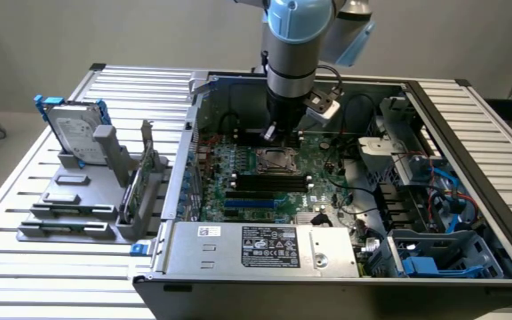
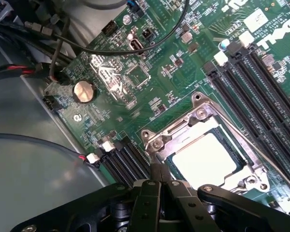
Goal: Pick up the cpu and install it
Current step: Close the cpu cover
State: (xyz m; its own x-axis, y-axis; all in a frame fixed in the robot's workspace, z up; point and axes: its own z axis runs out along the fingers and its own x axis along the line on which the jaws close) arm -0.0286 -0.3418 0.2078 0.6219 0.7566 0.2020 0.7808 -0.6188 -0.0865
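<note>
Hovering closed and empty, the pincer (image 2: 160, 181) overlooks the cpu (image 2: 205, 157) seated in its socket (image 2: 198, 113).

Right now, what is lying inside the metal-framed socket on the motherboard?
The cpu lies inside the socket, silver top up. The shut gripper hangs at the frame's edge. Anything under the chip is covered.

Exterior view set high and well back, angled down over the open computer case (image 1: 345, 193) on the slatted worktop (image 1: 34, 267), wrist view close above the motherboard (image 2: 150, 92), facing down, shared ground the socket (image 1: 279, 160) (image 2: 208, 145), at 5 o'clock up close.
</note>
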